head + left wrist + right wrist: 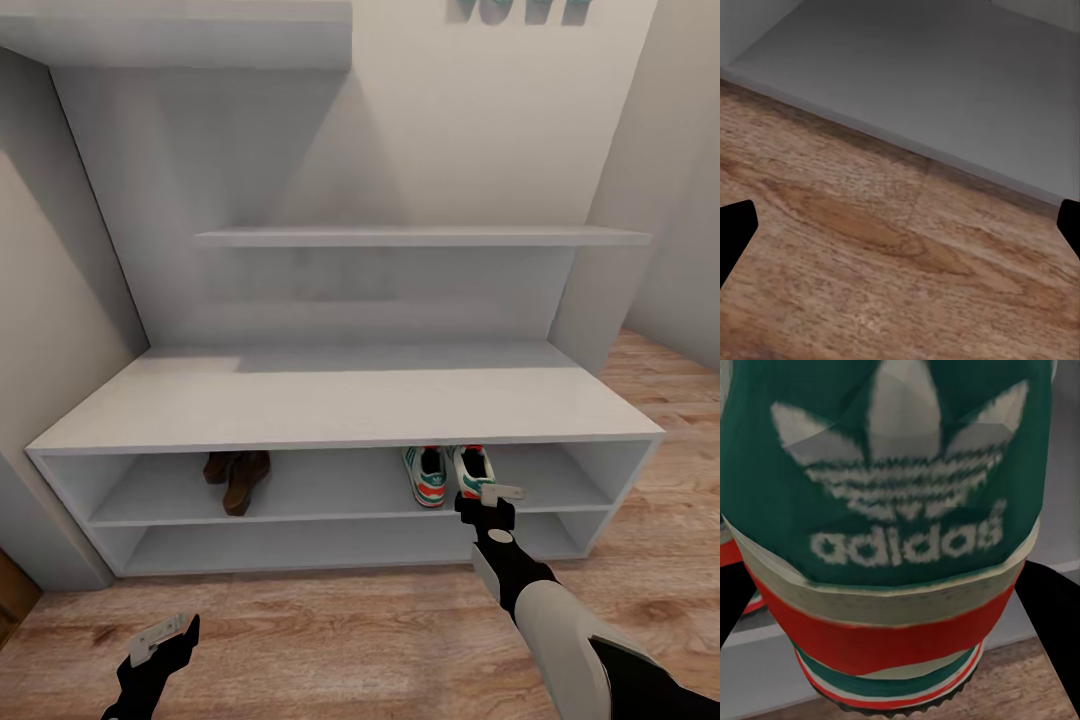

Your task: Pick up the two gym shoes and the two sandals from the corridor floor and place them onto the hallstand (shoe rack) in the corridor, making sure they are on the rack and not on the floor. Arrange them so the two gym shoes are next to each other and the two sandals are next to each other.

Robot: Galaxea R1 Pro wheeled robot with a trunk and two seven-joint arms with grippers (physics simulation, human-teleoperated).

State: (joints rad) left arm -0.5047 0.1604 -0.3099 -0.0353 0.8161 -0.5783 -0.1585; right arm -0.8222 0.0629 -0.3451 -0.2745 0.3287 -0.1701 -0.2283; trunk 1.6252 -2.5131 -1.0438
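Both gym shoes stand side by side, heels outward, on the upper of the hallstand's (340, 410) two low shelves: the left gym shoe (428, 476) and the right gym shoe (473, 466). My right gripper (487, 497) is at the right shoe's heel. The right wrist view shows that green-and-red heel (900, 472) close up, with a black finger (1054, 619) pressed against each side. The two sandals (238, 478) lie together on the same shelf, further left. My left gripper (163, 638) hangs open and holds nothing, low over the corridor floor (885, 262).
The lower shelf (330, 545) holds nothing. The broad top and a wall shelf (420, 236) above it are bare. Walls close in at left and right. Wood flooring runs in front of the unit and around its right end (680, 400).
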